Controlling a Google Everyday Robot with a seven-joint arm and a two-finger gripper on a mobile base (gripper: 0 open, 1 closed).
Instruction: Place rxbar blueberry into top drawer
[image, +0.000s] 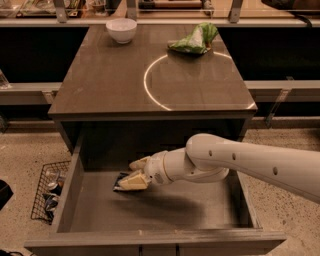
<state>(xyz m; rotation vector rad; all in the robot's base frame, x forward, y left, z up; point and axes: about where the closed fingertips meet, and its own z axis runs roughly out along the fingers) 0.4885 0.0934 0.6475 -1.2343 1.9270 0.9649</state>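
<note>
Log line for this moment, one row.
gripper inside open grey-brown top drawer | dark-wrapped flat rxbar blueberry at gripper tip | release not confirmed

Dark-wrapped rxbar blueberry (119, 183), inside open top drawer (190, 211), left of middle, at pincer (127, 174)

One arm (250, 162): smooth white rounded shell, thick tubular segments, small dark round dots along the side, ringed wrist collar. One gripper (131, 173): pale cream-yellow, located inside the top drawer (165, 212), left-rear.
</note>
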